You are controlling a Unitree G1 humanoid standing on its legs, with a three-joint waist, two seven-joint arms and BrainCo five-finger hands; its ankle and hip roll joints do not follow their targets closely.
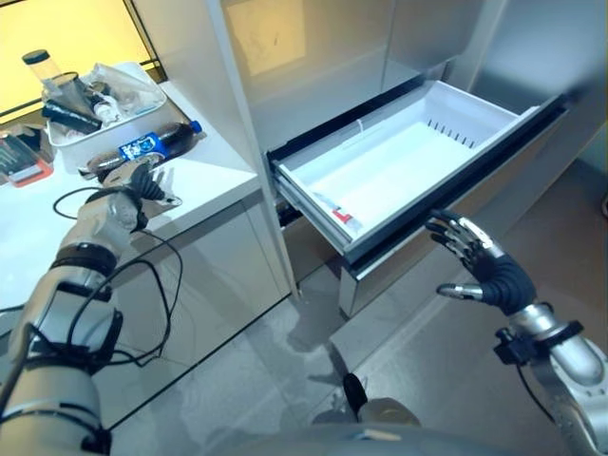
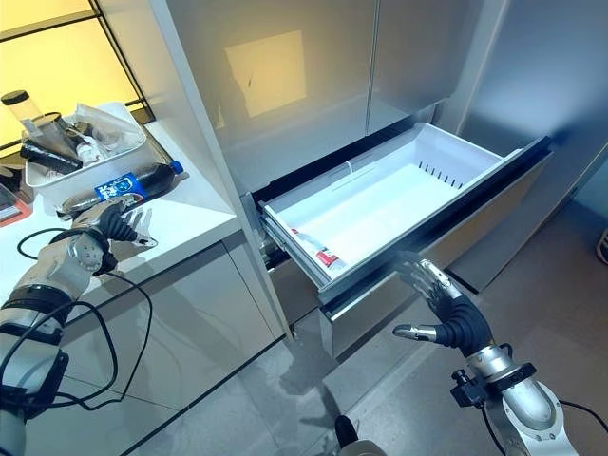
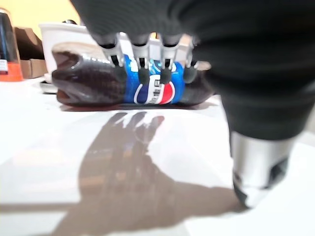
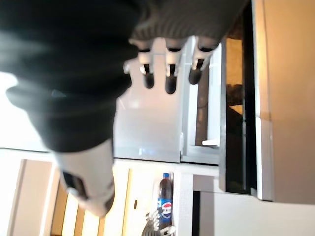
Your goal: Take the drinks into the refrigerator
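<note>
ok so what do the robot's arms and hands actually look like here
Both arms are silver-grey metal with black bands and black cables running along them. The left hand and right hand each have a dark ribbed cover around the thumb base, with slim silver fingers ending in dark tips and a separate thumb.

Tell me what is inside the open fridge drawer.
The drawer holds one small white packet with a red end, near its front left corner. The rest shows bare white floor; the part under the fridge body is hidden.

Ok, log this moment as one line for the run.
left hand open beside cola bottle on counter | right hand open at drawer | drawer open
</note>
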